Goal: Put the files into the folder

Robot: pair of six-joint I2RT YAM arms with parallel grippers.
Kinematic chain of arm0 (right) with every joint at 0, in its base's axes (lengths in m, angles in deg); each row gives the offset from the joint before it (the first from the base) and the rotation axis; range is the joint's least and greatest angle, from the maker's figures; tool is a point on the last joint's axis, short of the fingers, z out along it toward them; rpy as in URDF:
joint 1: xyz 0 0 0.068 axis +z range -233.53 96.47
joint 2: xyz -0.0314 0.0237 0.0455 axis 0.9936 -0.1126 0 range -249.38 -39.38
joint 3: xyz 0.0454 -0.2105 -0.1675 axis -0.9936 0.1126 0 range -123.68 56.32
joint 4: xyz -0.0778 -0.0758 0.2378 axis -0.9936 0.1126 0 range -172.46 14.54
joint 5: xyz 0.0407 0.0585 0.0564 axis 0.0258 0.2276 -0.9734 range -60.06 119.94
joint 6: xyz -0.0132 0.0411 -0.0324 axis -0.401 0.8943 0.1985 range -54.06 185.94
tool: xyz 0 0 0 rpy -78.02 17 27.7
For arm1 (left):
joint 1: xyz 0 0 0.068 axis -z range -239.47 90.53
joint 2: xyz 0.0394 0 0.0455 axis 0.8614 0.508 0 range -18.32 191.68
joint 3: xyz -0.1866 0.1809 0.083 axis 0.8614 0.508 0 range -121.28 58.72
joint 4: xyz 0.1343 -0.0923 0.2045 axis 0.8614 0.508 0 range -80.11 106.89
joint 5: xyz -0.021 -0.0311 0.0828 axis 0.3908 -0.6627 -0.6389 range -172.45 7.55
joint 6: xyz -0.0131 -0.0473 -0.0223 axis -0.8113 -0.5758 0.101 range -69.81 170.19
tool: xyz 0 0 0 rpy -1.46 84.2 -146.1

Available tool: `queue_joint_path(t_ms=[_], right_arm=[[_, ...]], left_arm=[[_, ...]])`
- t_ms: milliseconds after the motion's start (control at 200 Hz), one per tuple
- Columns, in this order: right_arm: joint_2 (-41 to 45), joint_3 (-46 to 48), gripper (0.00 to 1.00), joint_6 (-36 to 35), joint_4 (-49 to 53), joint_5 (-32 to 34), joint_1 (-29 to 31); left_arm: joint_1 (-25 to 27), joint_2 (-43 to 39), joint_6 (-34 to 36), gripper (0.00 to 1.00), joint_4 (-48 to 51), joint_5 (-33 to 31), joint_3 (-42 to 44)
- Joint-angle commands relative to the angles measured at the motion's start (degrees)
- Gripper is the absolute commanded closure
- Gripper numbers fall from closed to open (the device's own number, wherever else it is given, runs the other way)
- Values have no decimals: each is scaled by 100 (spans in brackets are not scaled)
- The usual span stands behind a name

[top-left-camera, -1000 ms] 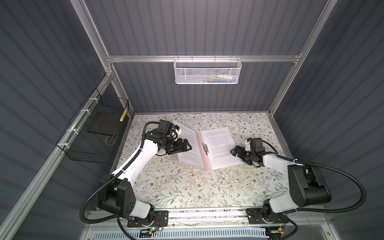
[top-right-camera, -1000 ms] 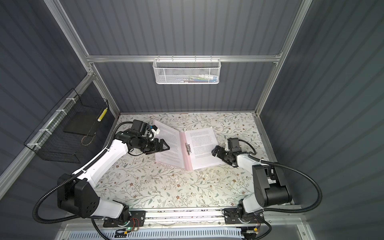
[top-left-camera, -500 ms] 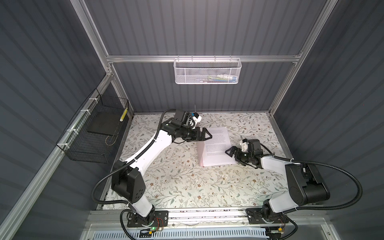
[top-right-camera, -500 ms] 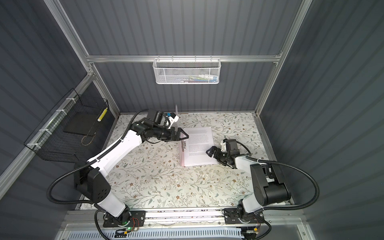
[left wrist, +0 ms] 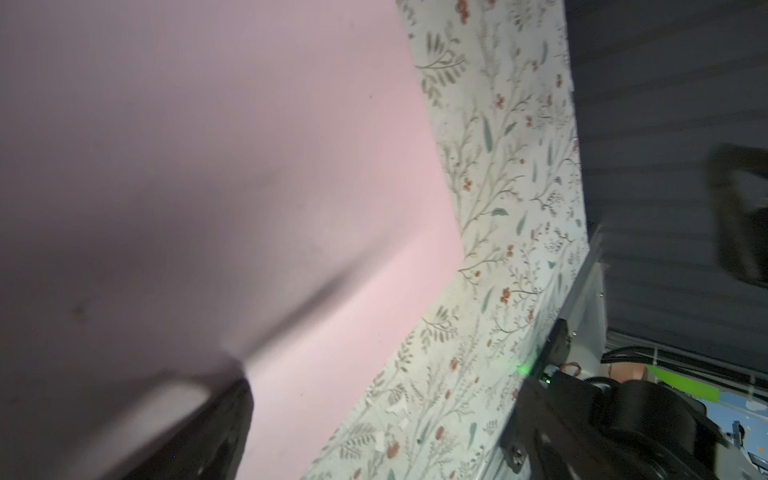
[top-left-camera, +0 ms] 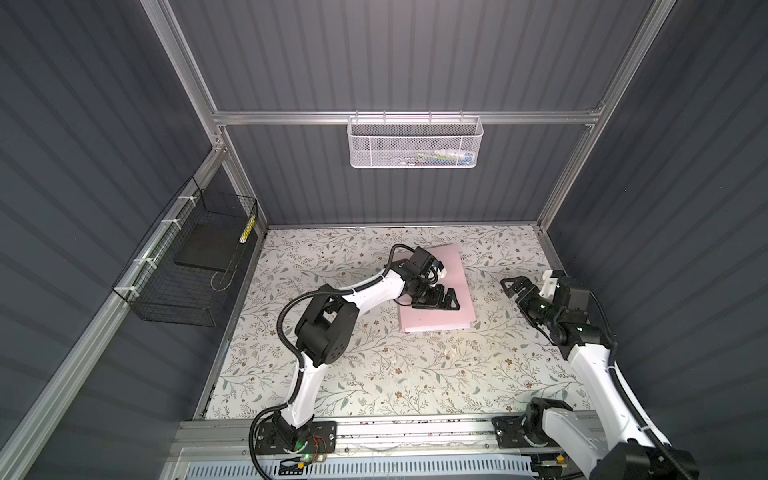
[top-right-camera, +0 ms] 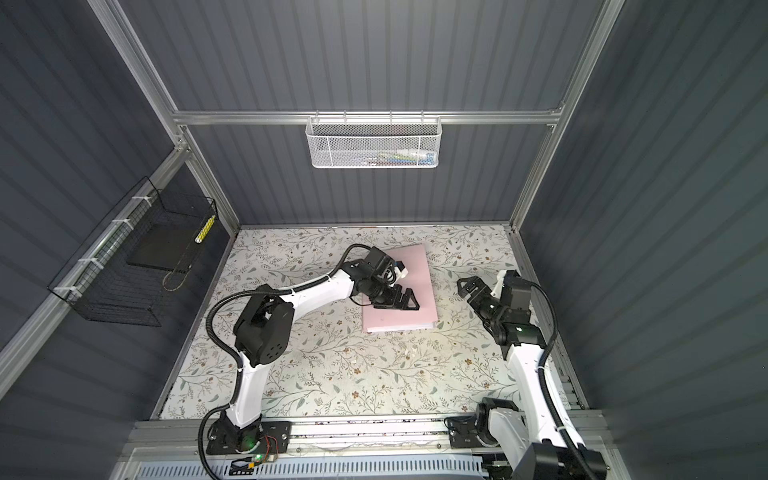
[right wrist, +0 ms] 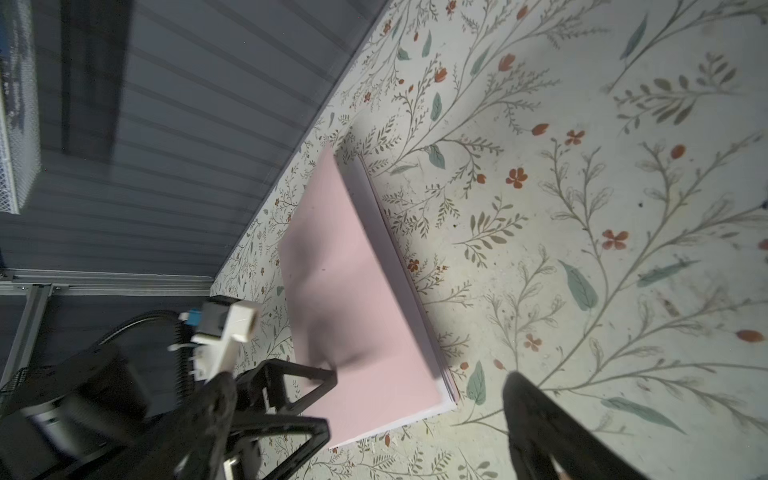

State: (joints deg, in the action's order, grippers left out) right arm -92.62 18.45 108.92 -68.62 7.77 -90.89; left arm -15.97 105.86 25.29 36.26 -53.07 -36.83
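Item: the folder [top-left-camera: 436, 320], pale pink, on the floral table [top-left-camera: 374, 374], its cover folded over but not yet flat, in its far middle part, lying slightly askew to the table's edges in both top views. Contents: the files [right wrist: 388, 249], visible only as a thin white band of sheet edges peeping from under the cover along the open side and the near corner; how many there are cannot be told, and no sheet lies loose on the table. Attached: left gripper [top-left-camera: 449, 300], jaws spread wide and clasping nothing, low over the cover; in the right wrist view one finger [right wrist: 328, 372] appears to press into the pink surface, which dimples around it. Adjacent: right gripper [top-left-camera: 513, 286], likewise wide open and empty, raised over bare table beside the folder's open edge, not touching it. Condition: task judged all but done. Hazards: the cover is light and may spring up once the pressing finger lifts, since nothing else pins it; a finger drawn away sideways instead of straight up could drag the cover, crease it, or skew the whole folder; the protruding sheet edges mean any such shove may fan the papers out past the open side; the right arm, sweeping low, could catch that exposed edge and flick it up. Surroundings: black wire basket [top-left-camera: 187, 266] on the left wall and white mesh basket [top-left-camera: 415, 141] on the back wall, both well apart.
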Motion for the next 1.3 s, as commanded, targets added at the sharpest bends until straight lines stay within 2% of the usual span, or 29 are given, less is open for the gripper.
queue_joint_path(t_ms=[0, 255, 450, 615, 730, 740, 810, 855, 926, 1001, 1041, 1086, 1231, 1296], right_arm=[[96, -39, 1, -246, 707, -110, -20], [407, 174, 1, -140, 374, -261, -20], [480, -9, 1, -308, 416, -386, -20], [548, -203, 1, -334, 499, -236, -18], [638, -369, 1, -470, 732, 227, -20], [647, -383, 1, -485, 755, 428, -20], [703, -434, 1, -693, 707, 971, -19], [733, -394, 1, -922, 513, 1440, -20], [714, -255, 1, -1242, 172, 2370, -31], [724, 356, 1, -2254, -1088, 2334, -47], [735, 704, 1, -2375, -1630, 2501, -47], [744, 1115, 1, -2425, -2270, 2618, -55], [532, 2033, 1, -2804, -3585, 3009, -55], [192, 2414, 1, -2829, -4537, 3059, -64]], left_arm=[[-18, 141, 41, 0, -66, -126, 100], [-18, -58, 38, 0, -122, -129, 326], [-20, -513, -226, 0, -566, 299, 486], [-68, -1393, -439, 0, -1027, 220, 670], [-259, -2219, -526, 0, -1229, -289, 979], [-289, -2299, -542, 0, -1261, -351, 1023], [-576, -2891, -637, 0, -1395, -995, 1573], [-863, -3292, -752, 0, -1400, -1749, 1996], [-1322, -3925, -892, 0, -1269, -3210, 2714], [-1611, -4604, -647, 0, -1584, -5014, 3658], [-1617, -4904, -253, 0, -2142, -5962, 4289], [-1682, -5120, -45, 0, -2637, -6757, 4864], [-1978, -5111, 651, 0, -3270, -8021, 5648], [-2153, -4889, 1014, 0, -3967, -8226, 6015]])
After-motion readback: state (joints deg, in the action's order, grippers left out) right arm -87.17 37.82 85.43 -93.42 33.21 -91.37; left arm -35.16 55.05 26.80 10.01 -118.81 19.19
